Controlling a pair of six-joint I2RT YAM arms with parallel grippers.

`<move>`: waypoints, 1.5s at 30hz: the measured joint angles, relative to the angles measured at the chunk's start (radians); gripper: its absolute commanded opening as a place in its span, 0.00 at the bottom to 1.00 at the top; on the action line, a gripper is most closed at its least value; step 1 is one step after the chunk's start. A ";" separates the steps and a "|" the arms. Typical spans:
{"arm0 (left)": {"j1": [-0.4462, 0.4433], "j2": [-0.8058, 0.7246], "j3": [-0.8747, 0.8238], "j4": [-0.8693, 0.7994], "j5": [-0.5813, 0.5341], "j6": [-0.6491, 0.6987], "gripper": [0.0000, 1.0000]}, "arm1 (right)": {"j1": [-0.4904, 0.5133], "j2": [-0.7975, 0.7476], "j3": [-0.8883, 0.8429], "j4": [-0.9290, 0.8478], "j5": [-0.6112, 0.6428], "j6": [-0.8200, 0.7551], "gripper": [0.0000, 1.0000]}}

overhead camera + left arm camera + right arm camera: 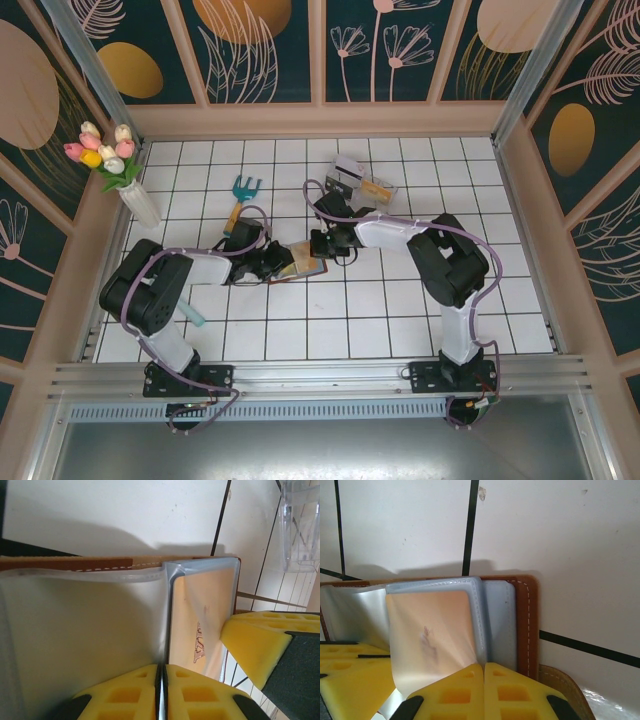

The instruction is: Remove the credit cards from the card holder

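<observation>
Two grippers of mine meet at the card holder, open near the middle of the worktop. My left gripper is partly open at a clear sleeve leaf of the holder; beside it a yellowish credit card sits in a blue-grey pocket. My right gripper is clamped on a pocket edge just inside the brown stitched cover. Farther right, a clear plastic box stands toward the far edge.
</observation>
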 measured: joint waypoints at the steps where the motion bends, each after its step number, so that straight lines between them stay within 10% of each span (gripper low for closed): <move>1: 0.002 0.002 0.000 0.002 0.005 0.000 0.14 | 0.000 0.000 0.000 0.000 -0.002 0.000 0.03; 45: 0.028 0.024 -0.076 0.218 0.107 0.026 0.17 | -0.002 0.002 -0.006 0.019 -0.021 -0.026 0.06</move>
